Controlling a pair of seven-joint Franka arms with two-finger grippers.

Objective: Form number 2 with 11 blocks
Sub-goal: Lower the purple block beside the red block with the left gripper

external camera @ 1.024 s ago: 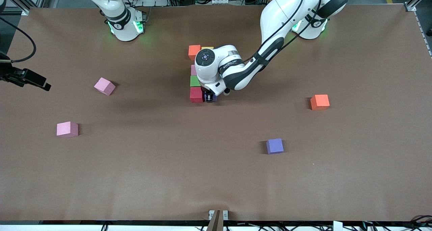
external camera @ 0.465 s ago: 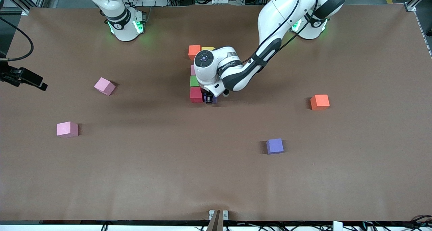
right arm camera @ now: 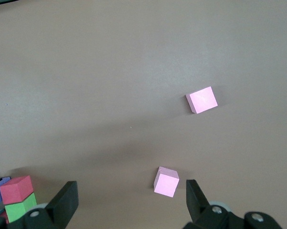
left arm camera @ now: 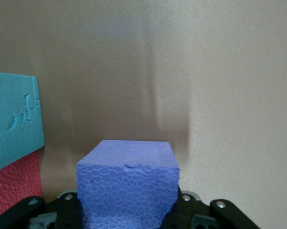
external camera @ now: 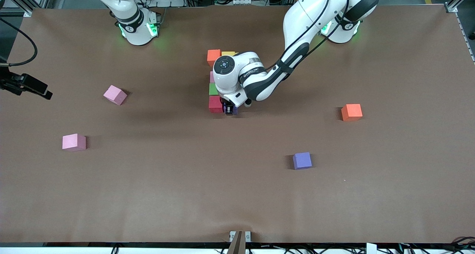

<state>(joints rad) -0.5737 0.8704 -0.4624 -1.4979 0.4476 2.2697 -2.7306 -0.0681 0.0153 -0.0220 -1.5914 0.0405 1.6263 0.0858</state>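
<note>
The left arm's wrist covers most of the number 2 (external camera: 215, 94) near the middle of the table (external camera: 185, 194). Only slivers of the yellow block (external camera: 228, 53) and the pink block (external camera: 212, 77) show past the housing, and the rows toward the left arm's end cannot be made out. The left gripper (external camera: 230, 109) is mostly hidden under the wrist, and of the purple block (external camera: 235, 109) it holds only a corner shows. In the left wrist view the light blue block (left arm camera: 12, 119) and red block (left arm camera: 15, 183) are cut off at the edge. The right gripper (right arm camera: 129, 202) is cropped in its own view.
</note>
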